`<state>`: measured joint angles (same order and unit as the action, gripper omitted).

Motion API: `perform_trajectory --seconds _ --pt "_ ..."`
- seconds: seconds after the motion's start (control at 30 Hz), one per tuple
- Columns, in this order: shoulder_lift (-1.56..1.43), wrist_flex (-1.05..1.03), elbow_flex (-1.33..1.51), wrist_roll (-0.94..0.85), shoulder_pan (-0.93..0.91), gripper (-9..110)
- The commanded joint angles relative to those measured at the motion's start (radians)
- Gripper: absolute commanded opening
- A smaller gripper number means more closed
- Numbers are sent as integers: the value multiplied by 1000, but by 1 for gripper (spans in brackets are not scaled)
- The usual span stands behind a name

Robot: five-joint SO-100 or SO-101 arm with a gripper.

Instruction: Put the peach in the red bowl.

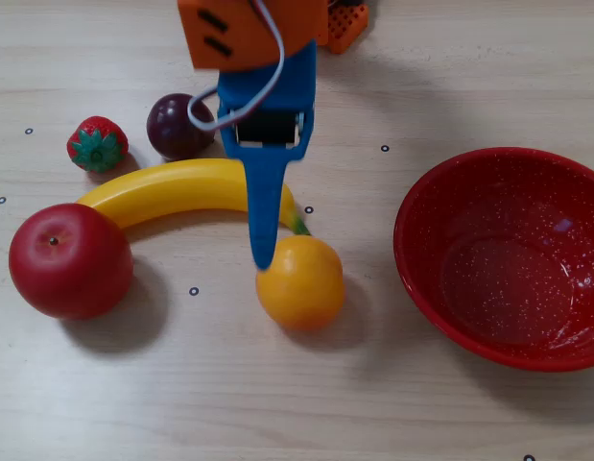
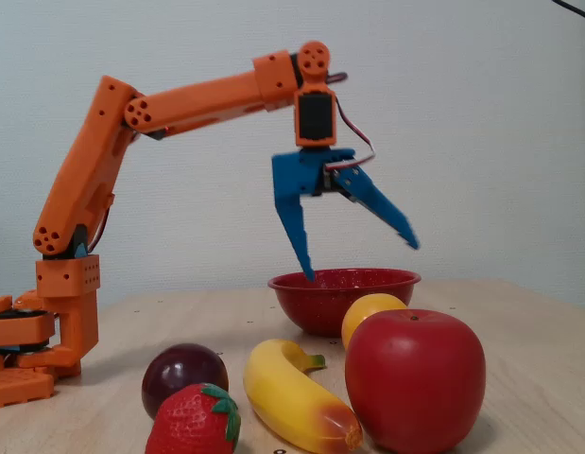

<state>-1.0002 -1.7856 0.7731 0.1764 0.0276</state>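
Note:
The peach (image 1: 299, 281) is a smooth orange-yellow ball on the table, just below the banana's tip in the overhead view. In the fixed view it (image 2: 372, 310) peeks out behind the apple. The red bowl (image 1: 423, 261) stands empty to the peach's right in the overhead view and shows at the back of the fixed view (image 2: 316, 305). My blue gripper (image 2: 360, 259) hangs open and empty in the air. In the overhead view the gripper (image 1: 266, 202) is above the banana's end, and its long finger's tip reaches the peach's upper left edge.
In the overhead view a red apple (image 1: 70, 259) lies at the left, with a yellow banana (image 1: 172, 187) between it and the peach. A dark plum (image 1: 177, 125) and a strawberry (image 1: 97, 144) lie behind the banana. The arm's orange base (image 2: 46, 331) stands at the left of the fixed view.

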Motion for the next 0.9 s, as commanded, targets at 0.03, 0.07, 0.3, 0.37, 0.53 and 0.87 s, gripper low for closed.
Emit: perform_trajectory --seconds 0.03,0.07,0.3,0.37,0.53,0.87 --pt "-11 -103 -83 11 -41 58" --pt "6 -101 -83 8 -44 59" --pt "129 -66 -133 12 -81 59" --pt "167 -46 -156 15 -86 59" --pt "232 17 -192 49 -84 59" --pt "281 120 -189 103 -49 59"
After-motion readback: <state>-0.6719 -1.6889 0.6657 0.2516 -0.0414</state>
